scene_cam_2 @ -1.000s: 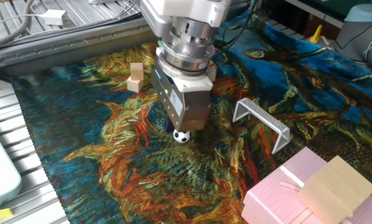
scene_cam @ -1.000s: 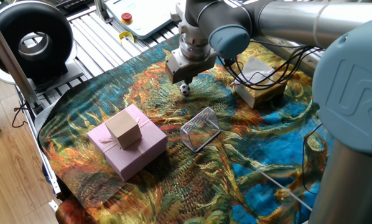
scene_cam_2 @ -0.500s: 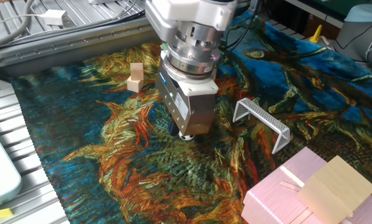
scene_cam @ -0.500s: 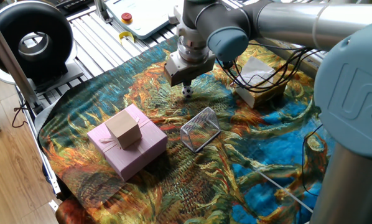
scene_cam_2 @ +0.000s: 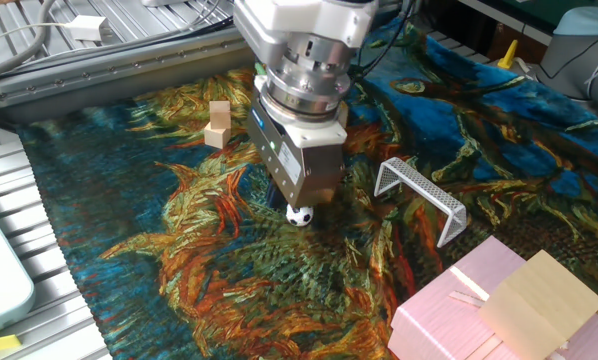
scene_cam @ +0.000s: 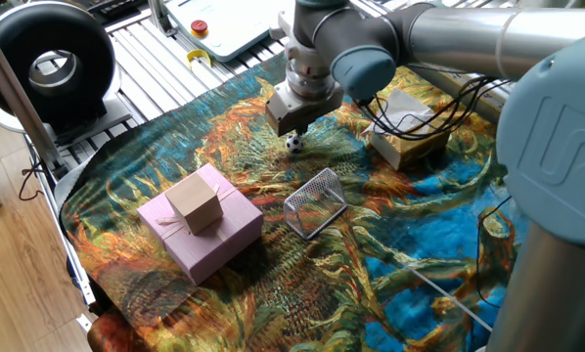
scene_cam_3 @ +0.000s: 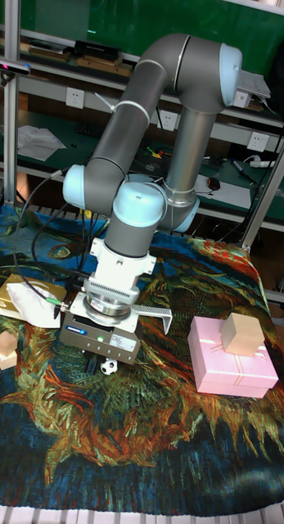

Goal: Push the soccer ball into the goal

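Observation:
The soccer ball [scene_cam: 293, 144] is a tiny white ball with black patches, lying on the patterned cloth. It also shows in the other fixed view as the ball [scene_cam_2: 299, 215] and in the tall view as the ball [scene_cam_3: 110, 367]. My gripper [scene_cam: 295, 127] hangs right over the ball's far side, fingers together, holding nothing. Its body [scene_cam_2: 299, 165] hides the fingertips there. The goal [scene_cam: 315, 202] is a silver wire-mesh wedge a short way in front of the ball, seen too as the goal [scene_cam_2: 419, 195] and the goal [scene_cam_3: 154, 315].
A pink gift box [scene_cam: 200, 235] with a small cardboard box [scene_cam: 195, 202] on top stands next to the goal. A tan wooden cube [scene_cam_2: 218, 123] sits behind the gripper. A paper-topped box [scene_cam: 407, 137] with cables lies at the cloth's far side.
The ball has rolled a little toward the goal. The gripper followed it slightly, and the ball now shows just in front of the gripper body again.

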`<act>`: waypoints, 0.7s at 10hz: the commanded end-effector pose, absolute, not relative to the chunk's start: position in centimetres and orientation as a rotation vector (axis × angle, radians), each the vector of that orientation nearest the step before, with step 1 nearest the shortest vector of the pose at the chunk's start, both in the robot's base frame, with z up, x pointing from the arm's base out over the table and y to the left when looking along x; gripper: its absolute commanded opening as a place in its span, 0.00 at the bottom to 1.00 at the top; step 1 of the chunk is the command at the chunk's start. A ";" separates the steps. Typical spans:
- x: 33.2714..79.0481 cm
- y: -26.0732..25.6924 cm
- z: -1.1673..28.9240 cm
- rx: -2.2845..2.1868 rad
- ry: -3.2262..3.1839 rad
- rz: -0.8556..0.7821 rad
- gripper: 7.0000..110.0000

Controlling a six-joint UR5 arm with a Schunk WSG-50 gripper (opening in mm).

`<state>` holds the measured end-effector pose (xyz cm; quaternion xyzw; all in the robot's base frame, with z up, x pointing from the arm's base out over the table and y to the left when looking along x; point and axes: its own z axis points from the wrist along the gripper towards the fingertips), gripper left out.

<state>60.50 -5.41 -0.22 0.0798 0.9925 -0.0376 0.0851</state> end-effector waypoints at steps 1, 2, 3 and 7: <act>59.7 -5.2 0.0 0.257 2.959 -0.076 0.00; 59.5 -4.6 -0.3 0.272 2.953 -0.072 0.00; 59.1 -4.1 -0.4 0.286 2.950 -0.071 0.00; 58.3 -2.8 -0.5 0.307 2.944 -0.050 0.00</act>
